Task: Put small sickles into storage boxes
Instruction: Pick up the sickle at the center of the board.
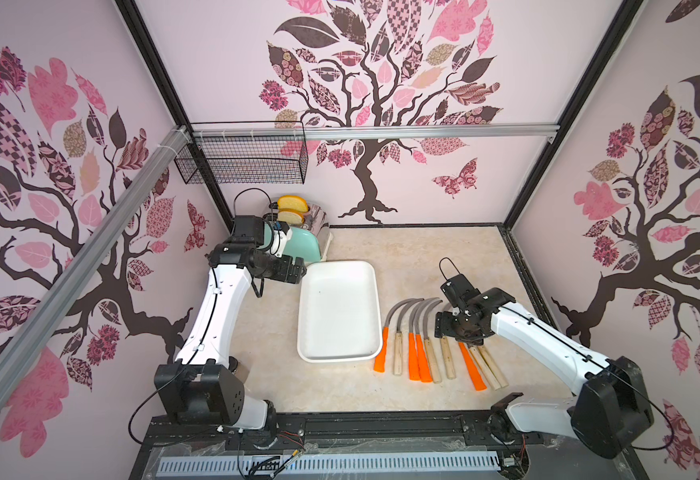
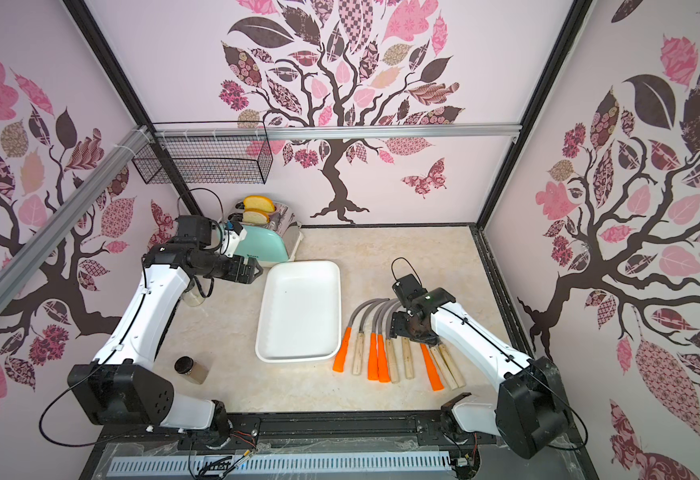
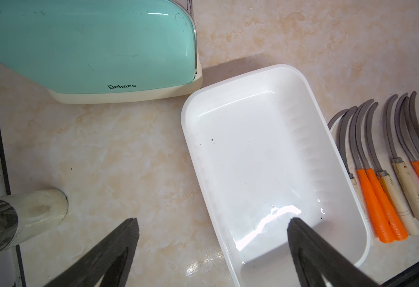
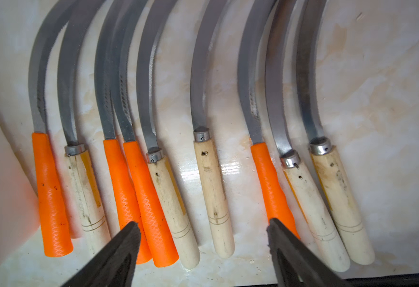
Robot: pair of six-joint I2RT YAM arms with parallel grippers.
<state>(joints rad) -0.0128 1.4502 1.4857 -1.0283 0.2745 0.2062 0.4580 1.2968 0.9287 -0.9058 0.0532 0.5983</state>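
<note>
Right gripper [image 4: 203,222]: jaws apart, empty, over grey-bladed orange- and wood-handled sickles [image 4: 210,193].
Left gripper [image 3: 213,220]: spread wide, empty.
Mint-green toaster [image 3: 86,47]: "Belinee".

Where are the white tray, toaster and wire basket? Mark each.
white tray [image 1: 340,311], in a top view, bare floor.
toaster [image 3: 86,47], left wrist view, mint side.
wire basket [image 2: 211,163], in a top view, front mesh.

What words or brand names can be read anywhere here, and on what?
"Belinee": dark print low on the side of the mint-green toaster, left wrist view.
Same print on the toaster in a top view: too small to read.
No readable text on the small sickles or the white tray.
</note>
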